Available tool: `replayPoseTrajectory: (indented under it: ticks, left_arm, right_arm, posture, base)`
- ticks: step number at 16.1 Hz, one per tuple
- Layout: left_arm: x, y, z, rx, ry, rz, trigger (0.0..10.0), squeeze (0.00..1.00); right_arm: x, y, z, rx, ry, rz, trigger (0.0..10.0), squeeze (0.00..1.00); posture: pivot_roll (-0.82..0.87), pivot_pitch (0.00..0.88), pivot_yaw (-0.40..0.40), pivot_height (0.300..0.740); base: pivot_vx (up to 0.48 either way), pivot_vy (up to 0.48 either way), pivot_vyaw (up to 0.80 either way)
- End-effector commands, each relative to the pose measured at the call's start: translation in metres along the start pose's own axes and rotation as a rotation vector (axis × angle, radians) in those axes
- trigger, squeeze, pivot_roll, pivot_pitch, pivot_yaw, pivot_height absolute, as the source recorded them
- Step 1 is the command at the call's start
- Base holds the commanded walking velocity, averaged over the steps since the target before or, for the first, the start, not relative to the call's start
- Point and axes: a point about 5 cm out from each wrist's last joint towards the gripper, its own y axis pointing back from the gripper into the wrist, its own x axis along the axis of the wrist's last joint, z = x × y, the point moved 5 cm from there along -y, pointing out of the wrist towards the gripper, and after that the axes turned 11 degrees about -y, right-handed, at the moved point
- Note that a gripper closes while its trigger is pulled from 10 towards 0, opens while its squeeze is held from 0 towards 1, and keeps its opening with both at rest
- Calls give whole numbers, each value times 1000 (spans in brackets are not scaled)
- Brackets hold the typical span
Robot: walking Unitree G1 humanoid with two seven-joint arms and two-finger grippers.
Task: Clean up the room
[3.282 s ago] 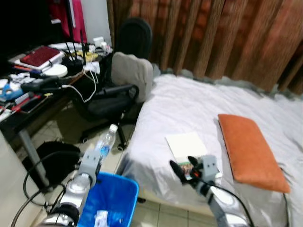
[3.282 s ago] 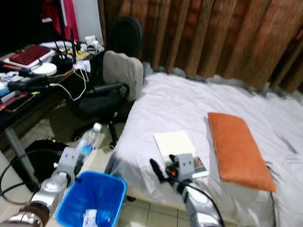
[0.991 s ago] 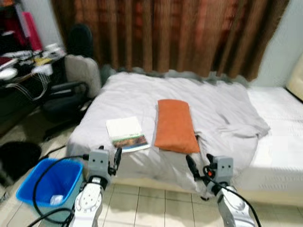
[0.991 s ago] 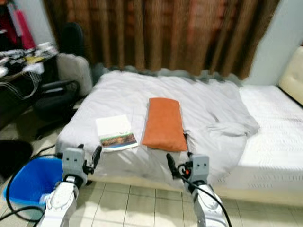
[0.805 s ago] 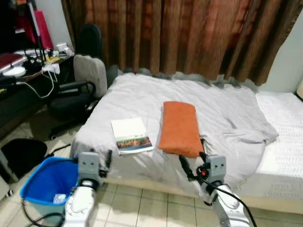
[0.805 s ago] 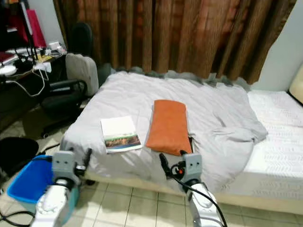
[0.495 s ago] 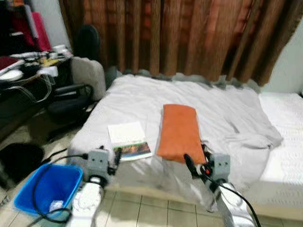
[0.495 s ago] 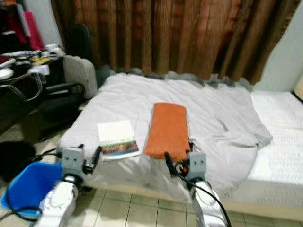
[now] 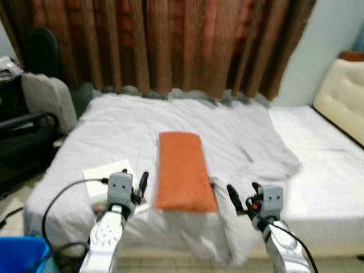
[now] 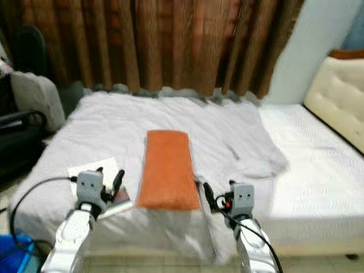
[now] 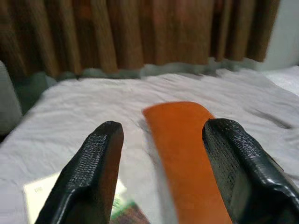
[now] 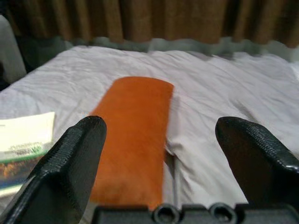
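Before bed (image 9: 318, 170): L gripper (image 11: 159, 154) & R gripper (image 12: 163, 154) raised level, fingers wide, empty.

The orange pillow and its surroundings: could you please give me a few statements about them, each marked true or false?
1. The orange pillow lies on the grey sheet. True.
2. The book lies to the robot's right of the pillow. False: it lies to the left.
3. The left gripper holds the pillow. False: it is open and holds nothing.
4. The right gripper is open, with the pillow ahead of it. True.
5. Brown curtains hang behind the bed. True.
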Motion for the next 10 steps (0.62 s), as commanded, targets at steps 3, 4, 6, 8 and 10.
replayPoseTrajectory:
  ticks: [3, 4, 6, 8, 10]
  left_arm:
    - [-12, 1, -8, 50, 41, -54, 10000, 0]
    - [-11, 1, -7, 48, 41, -54, 10000, 0]
    - [-11, 1, -3, 31, 35, -54, 10000, 0]
    - [-12, 0, -3, 22, 40, -59, 10000, 0]
    - [-15, -5, 2, -16, 41, -75, 10000, 0]
  right_arm:
    - [0, -6, -11, 34, -1, -7, 10000, 0]
    - [1, -6, -11, 36, -6, -8, 10000, 0]
    - [-2, -8, -15, 57, -27, -25, 10000, 0]
    - [-7, -8, -19, 73, -40, -52, 10000, 0]
    - [-16, -10, -17, 59, -82, -107, 10000, 0]
  posture:
    - [117, 0, -79, 740]
    - [117, 0, -79, 740]
    - [120, 0, -81, 740]
    - [120, 0, -81, 740]
    - [129, 0, -92, 740]
  base:
    - [480, 0, 0]
    - [480, 0, 0]
    - [480, 0, 0]
    - [480, 0, 0]
    - [480, 0, 0]
